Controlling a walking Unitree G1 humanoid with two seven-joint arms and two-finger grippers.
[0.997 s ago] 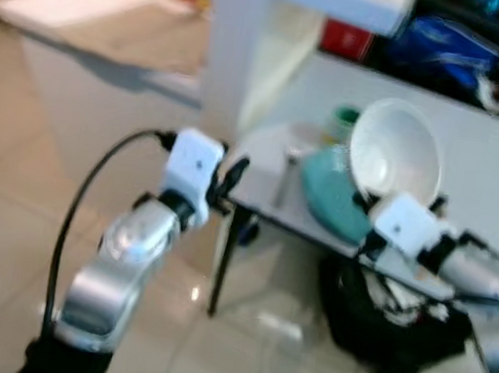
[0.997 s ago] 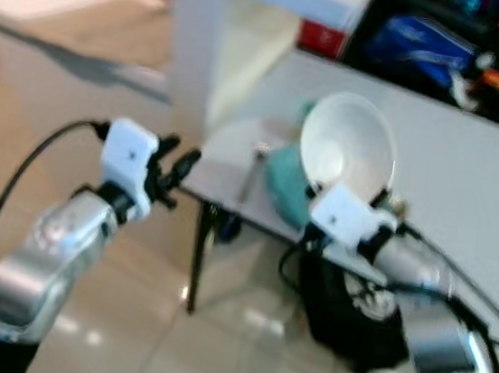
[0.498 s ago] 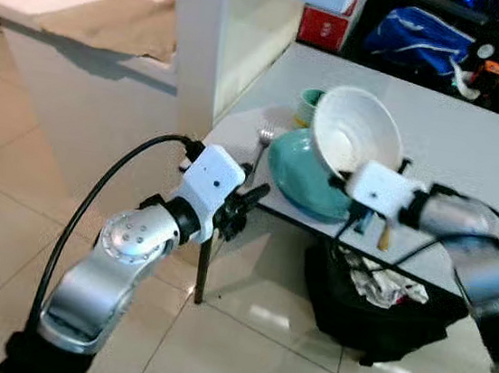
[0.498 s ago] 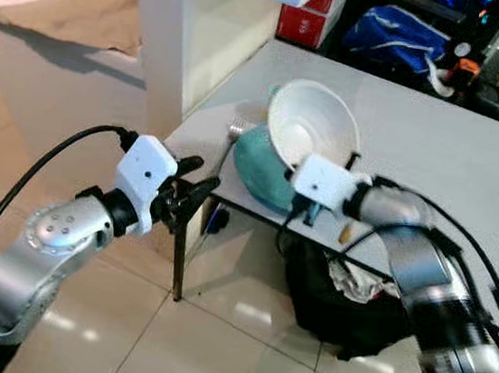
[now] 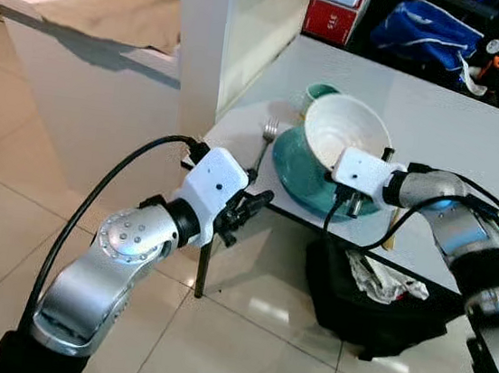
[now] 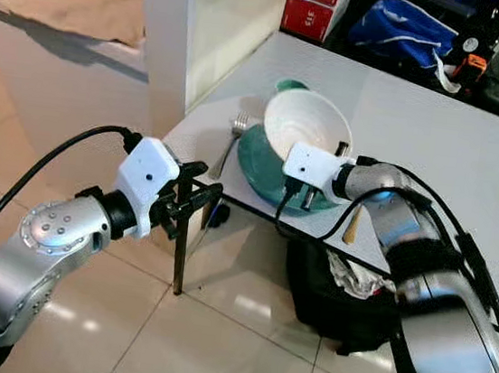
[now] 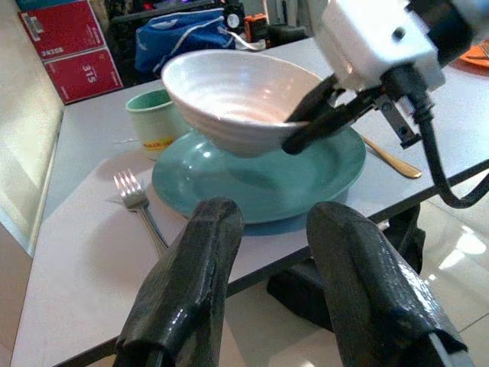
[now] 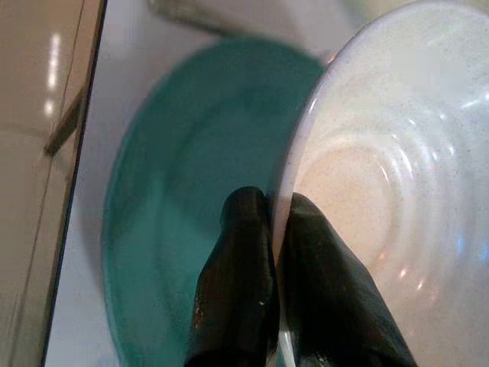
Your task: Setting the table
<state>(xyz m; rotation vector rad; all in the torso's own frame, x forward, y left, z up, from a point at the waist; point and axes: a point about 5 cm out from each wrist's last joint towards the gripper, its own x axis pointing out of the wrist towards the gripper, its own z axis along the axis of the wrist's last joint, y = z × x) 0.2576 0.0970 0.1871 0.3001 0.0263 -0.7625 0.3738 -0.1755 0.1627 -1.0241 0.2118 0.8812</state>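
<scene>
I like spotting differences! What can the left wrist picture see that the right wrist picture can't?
Left wrist view alone: the green cup, a gold utensil and red boxes. Right wrist view alone: the white bowl's inside, close up. Both share the bowl over the teal plate, its rim pinched by the right tool.

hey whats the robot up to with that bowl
It is setting a place at the corner of the grey table. The right gripper pinches the rim of a white bowl, one finger inside and one outside, holding it tilted over a teal plate. A fork lies left of the plate, a green cup stands behind it, and a gold utensil lies to the right. The left gripper hovers open off the table's edge.
</scene>
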